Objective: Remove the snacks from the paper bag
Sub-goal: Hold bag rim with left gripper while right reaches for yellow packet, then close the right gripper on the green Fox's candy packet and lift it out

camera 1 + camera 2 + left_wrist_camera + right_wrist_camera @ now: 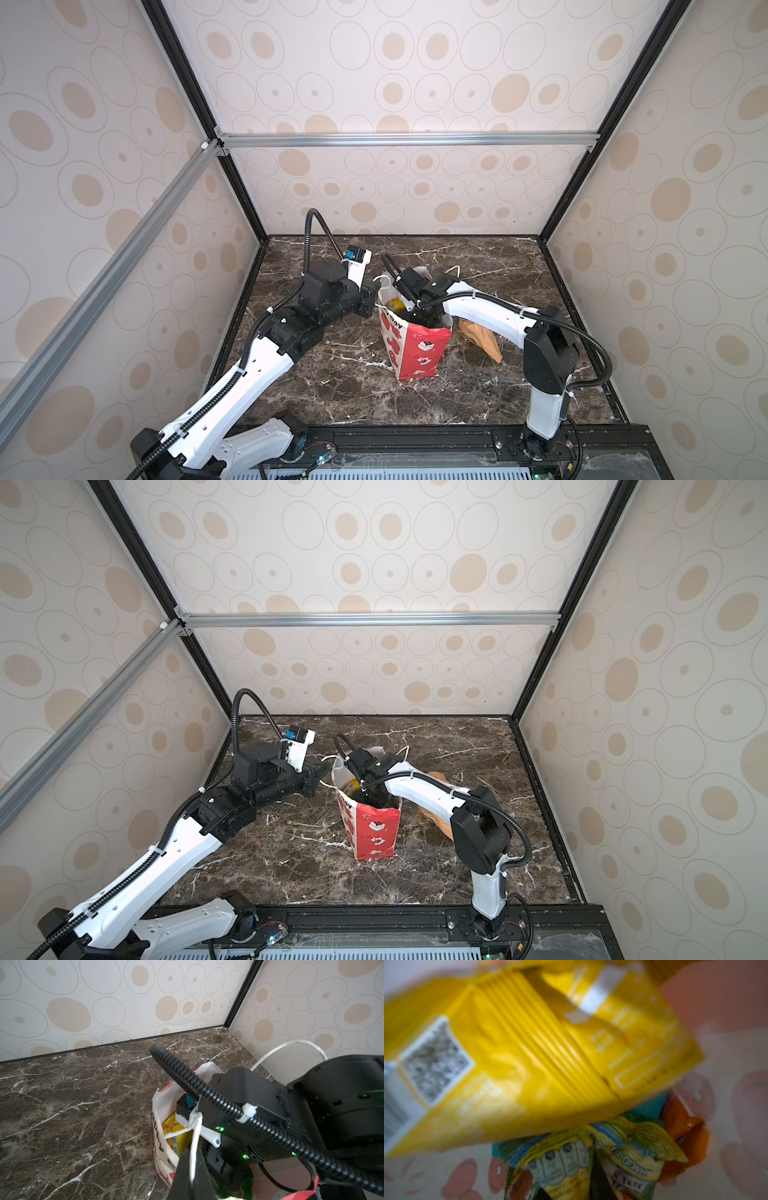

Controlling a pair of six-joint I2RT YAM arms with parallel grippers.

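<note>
The red paper bag (419,353) (374,833) stands upright in the middle of the marble table, mouth open. My left gripper (193,1169) is shut on its white cord handle (196,1136) at the bag's left rim. My right gripper (569,1190) reaches down inside the bag, and in both top views its fingers are hidden there. A green-and-yellow packet (562,1165) sits pinched between its dark fingers (601,1182). A yellow packet (529,1053) (397,304) leans higher in the bag. Orange (683,1138) and teal (652,1107) packets lie at the bottom. A tan kraft pouch (484,338) lies on the table right of the bag.
The right arm (490,311) arches over the tan pouch. Patterned walls (374,195) close the table at the back and both sides. The bag's second cord handle (291,1045) sticks up behind the right wrist.
</note>
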